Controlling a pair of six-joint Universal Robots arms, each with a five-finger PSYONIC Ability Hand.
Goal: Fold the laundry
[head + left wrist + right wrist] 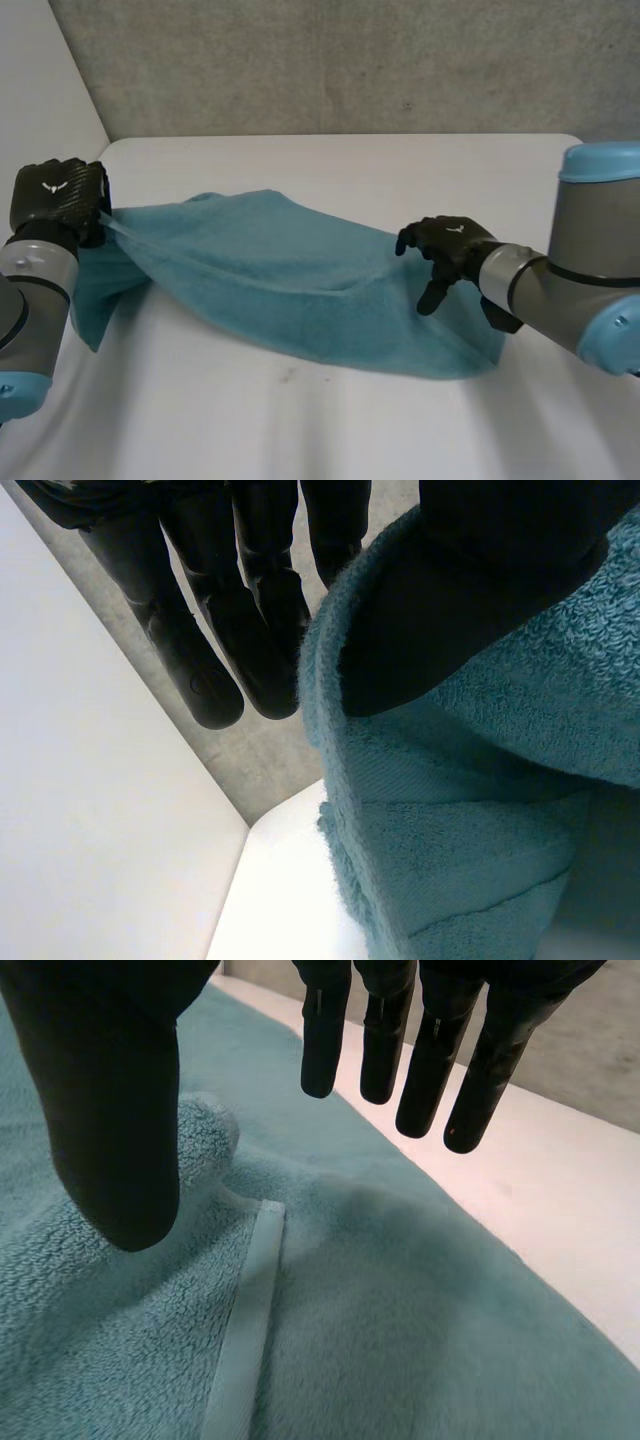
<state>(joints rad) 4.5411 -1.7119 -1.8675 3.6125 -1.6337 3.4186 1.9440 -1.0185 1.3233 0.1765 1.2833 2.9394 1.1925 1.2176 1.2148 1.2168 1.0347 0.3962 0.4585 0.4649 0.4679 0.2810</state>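
A teal towel point(290, 280) lies stretched across the white table point(350, 430), bunched and partly doubled over. My left hand point(60, 195) is shut on its left end and holds that end raised off the table. In the left wrist view the thumb point(470, 590) presses into the towel point(480, 830), which hangs down from the grip. My right hand point(450, 245) hovers open just above the towel's right part. In the right wrist view its fingers point(430, 1050) are straight and the thumb point(120, 1110) stands apart, over the towel's pale hem point(245, 1320), holding nothing.
A grey wall point(350, 60) runs behind the table's far edge. Bare white table surface lies in front of the towel and beyond it point(400, 165). A white panel point(40, 80) stands at the left.
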